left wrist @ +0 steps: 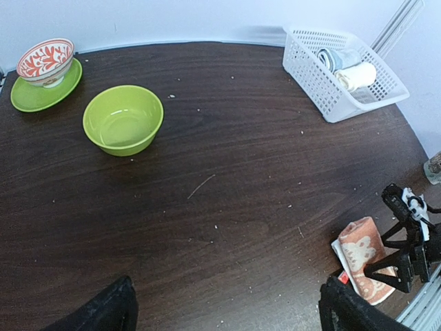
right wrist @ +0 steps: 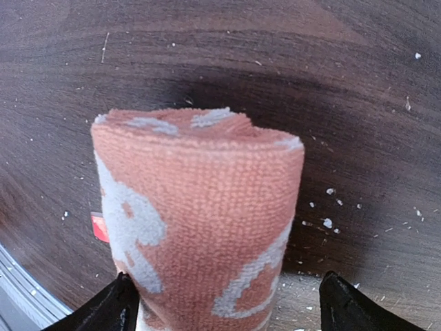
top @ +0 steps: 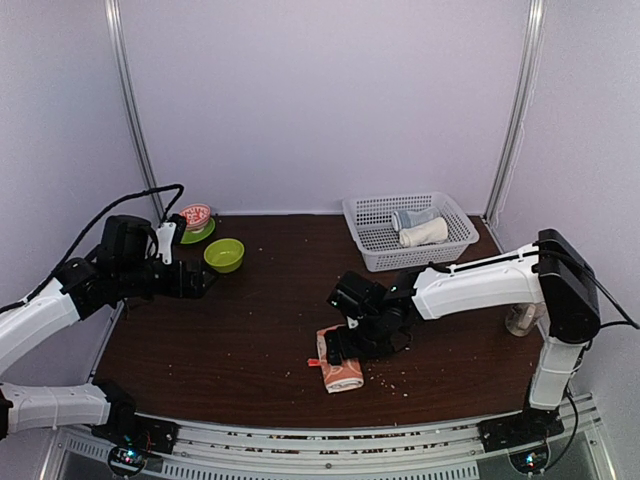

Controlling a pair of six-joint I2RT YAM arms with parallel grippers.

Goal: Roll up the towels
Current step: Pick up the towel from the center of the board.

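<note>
The orange-red towel (top: 340,368) with white patterns lies rolled up on the dark table, near the front middle. My right gripper (top: 347,345) stands open right over it. In the right wrist view the roll (right wrist: 200,214) fills the space between the fingers. The left fingertip (right wrist: 120,307) is against the roll and the right fingertip (right wrist: 344,307) is clear of it. The cream-white towel (top: 424,233) lies rolled in the white basket (top: 375,250). My left gripper (top: 200,280) hangs open over the table's left side, with only bare table (left wrist: 227,227) below it. The orange-red towel (left wrist: 362,252) shows at the right edge of its view.
A pale grey-blue cloth bundle (top: 410,216) lies beside the cream roll in the basket. A green bowl (top: 224,254) stands at the back left. Behind it a red patterned bowl (top: 196,215) sits on a green plate (top: 203,235). White crumbs dot the table.
</note>
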